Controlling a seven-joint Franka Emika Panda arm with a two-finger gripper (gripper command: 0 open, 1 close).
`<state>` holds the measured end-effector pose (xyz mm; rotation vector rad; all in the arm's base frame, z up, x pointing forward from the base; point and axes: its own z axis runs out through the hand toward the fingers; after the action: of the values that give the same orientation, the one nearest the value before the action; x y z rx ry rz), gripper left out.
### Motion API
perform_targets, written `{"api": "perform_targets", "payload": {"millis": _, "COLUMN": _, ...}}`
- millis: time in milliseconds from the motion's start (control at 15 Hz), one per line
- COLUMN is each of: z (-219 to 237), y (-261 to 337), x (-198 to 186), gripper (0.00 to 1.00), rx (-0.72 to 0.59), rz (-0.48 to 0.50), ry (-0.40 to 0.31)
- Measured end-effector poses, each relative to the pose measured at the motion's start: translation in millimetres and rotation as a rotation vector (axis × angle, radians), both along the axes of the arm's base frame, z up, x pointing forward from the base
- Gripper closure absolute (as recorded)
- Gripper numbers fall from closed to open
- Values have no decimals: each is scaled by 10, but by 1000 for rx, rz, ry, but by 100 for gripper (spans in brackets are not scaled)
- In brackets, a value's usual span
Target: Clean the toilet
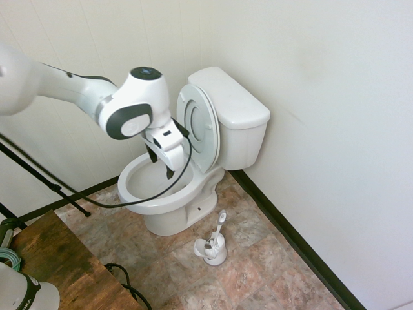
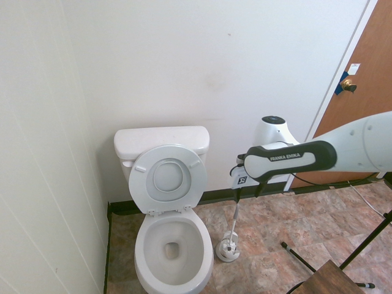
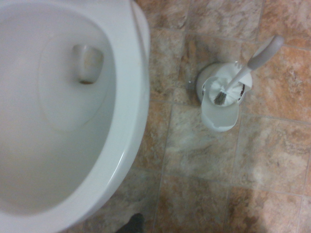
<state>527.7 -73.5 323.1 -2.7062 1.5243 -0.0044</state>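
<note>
The gripper point(image 1: 161, 165), jaws spread wide and holding nothing, hung pointing down above the floor between the toilet point(image 1: 193, 161) bowl's rim and the brush point(image 1: 218, 227) in its holder point(image 1: 211, 250), apparently positioned to take the brush.

First exterior view: mounted high, looking down across the room at the toilet point(image 1: 193, 161) from its front-side, arm entering from 9 o'clock. Second exterior view: high, facing the toilet point(image 2: 168, 202) head-on toward the back wall, arm entering from 3 o'clock. Wrist view: close, looking straight down. All three share the bowl rim point(image 3: 131, 145) and the brush holder point(image 3: 222, 99) on the floor point(image 3: 194, 184).
</note>
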Motion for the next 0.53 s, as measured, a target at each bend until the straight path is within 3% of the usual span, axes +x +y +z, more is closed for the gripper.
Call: {"api": "perform_targets", "payload": {"millis": 533, "z": -990, "y": -600, "x": 756, "gripper": 0, "rx": 26, "rz": -138, "ry": 26}}
